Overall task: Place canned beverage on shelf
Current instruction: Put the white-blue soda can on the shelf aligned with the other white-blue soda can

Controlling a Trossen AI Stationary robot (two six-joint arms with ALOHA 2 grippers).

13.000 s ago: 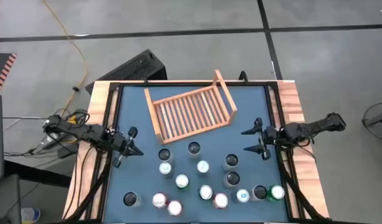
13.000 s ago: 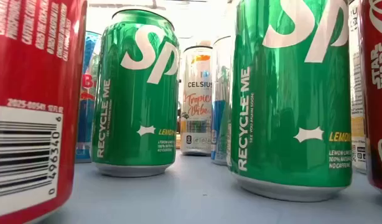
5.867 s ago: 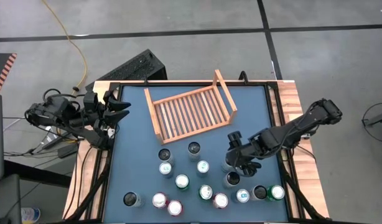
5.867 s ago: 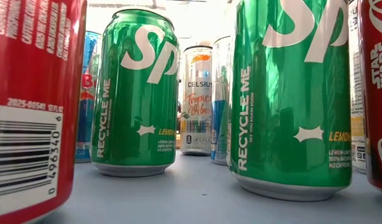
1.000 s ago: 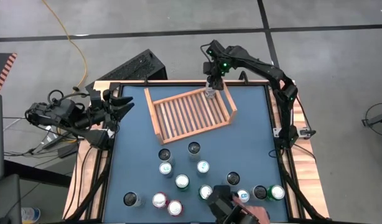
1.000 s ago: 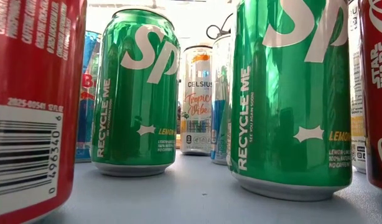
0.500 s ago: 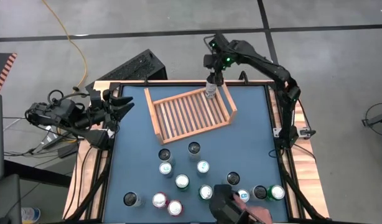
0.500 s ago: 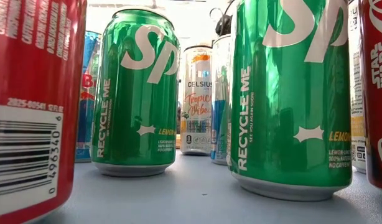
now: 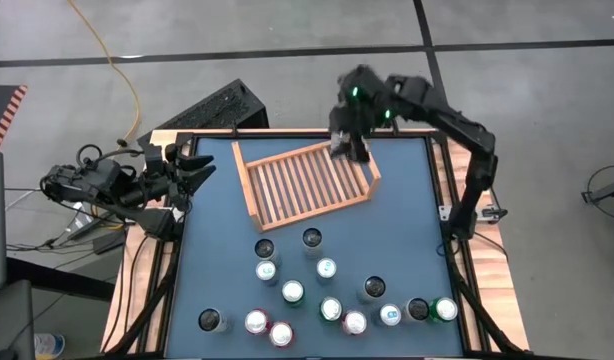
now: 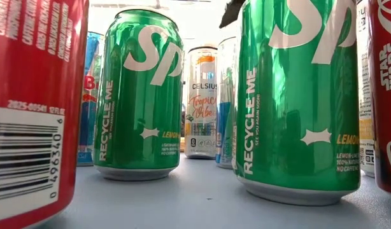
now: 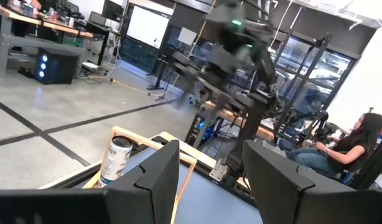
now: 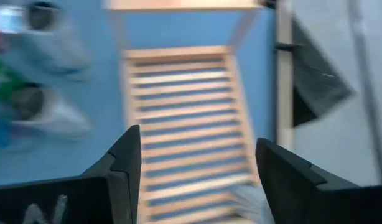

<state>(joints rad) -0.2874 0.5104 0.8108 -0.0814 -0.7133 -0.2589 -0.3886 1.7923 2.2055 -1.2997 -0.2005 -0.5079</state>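
The light-brown slatted shelf (image 9: 307, 180) lies on the blue table's far half. One canned beverage (image 11: 116, 163) stands upright on its base in the shelf's far right corner. In the high view it is hidden under my right gripper (image 9: 349, 148). That gripper hovers above the corner, open and holding nothing. In its own wrist view my right gripper (image 12: 198, 142) looks down on the slats. My left gripper (image 9: 202, 168) waits open at the table's far left edge, and its wrist view (image 11: 209, 155) shows its fingers apart.
Several loose cans (image 9: 325, 268) stand on the table's near half. In the low view two green cans (image 10: 137, 95) and a red one (image 10: 30, 108) fill the foreground. Bare table (image 9: 217, 215) lies left of the shelf. A person (image 11: 356, 146) sits beyond the table.
My right gripper has risen from the shelf's far right corner, staying open, and the can stays standing there. A dark hand that reached among the cans at the table's near edge is gone from view.
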